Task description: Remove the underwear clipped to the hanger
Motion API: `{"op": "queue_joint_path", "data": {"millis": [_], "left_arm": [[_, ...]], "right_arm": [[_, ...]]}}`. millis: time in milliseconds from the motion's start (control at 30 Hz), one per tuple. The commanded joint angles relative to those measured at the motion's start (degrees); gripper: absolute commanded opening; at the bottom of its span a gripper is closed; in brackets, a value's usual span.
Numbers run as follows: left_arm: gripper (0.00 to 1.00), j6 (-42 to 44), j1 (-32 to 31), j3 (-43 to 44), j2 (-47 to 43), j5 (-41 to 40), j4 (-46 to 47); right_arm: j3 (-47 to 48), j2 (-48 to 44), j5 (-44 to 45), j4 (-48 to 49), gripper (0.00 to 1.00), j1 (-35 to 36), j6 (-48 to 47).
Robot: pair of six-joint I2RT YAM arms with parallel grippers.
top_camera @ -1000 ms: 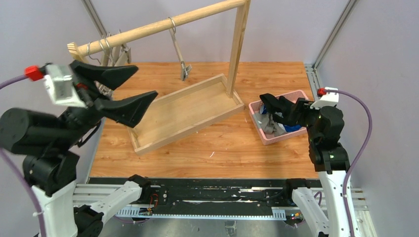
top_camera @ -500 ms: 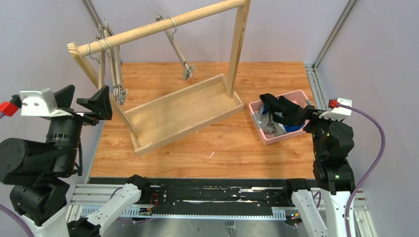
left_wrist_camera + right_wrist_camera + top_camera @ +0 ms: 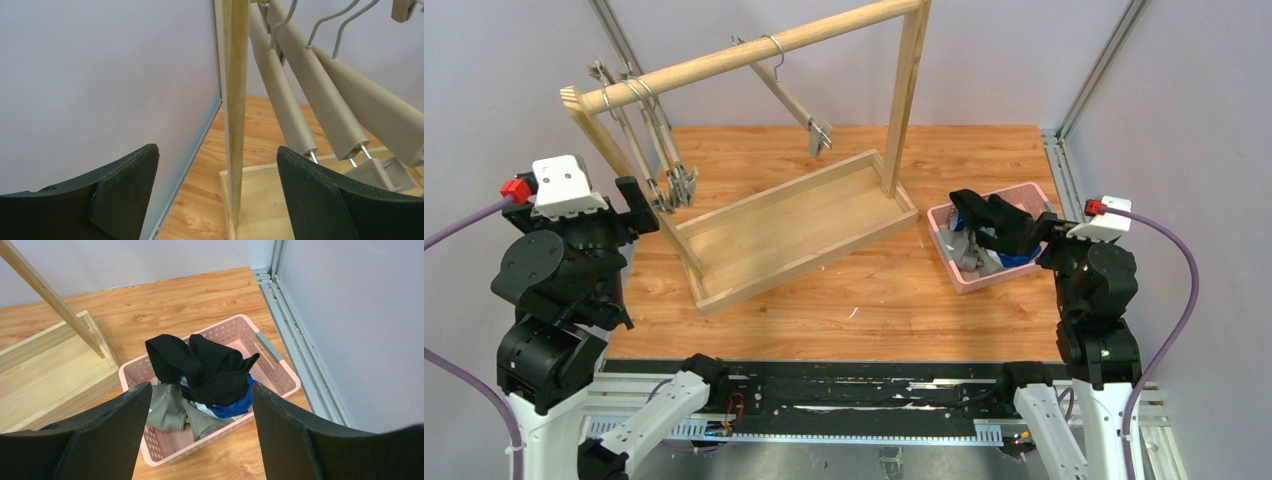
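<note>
All three underwear [image 3: 210, 375] lay in the pink basket [image 3: 222, 326] at the counter's [image 3: 874, 290] right edge; the hangers [image 3: 320, 85] hung bare. Your left hand [image 3: 216, 155] and right hand [image 3: 201, 387] were released and empty. Removal looked complete, so your next move likely called only for withdrawal.

The left arm [image 3: 559, 270] sits folded and upright over its base at the near left corner. The left tool [image 3: 215, 160] points forward and slightly up, gaping wide — its two dark fingers [image 3: 125, 185] grip nothing. The right arm [image 3: 1096, 295] is folded over its base at the near right. The right tool [image 3: 200, 390] angles forward and down, fingers spread apart, nothing between them.
</note>
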Motion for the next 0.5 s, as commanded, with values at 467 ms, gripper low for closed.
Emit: {"op": "queue_joint_path", "data": {"millis": [467], "left_arm": [[1.00,0.52,4.68,-4.93,6.79,1.44,5.98]], "right_arm": [[-0.25,0.95,-3.93,0.91,0.75,-0.55,-0.21]]}}
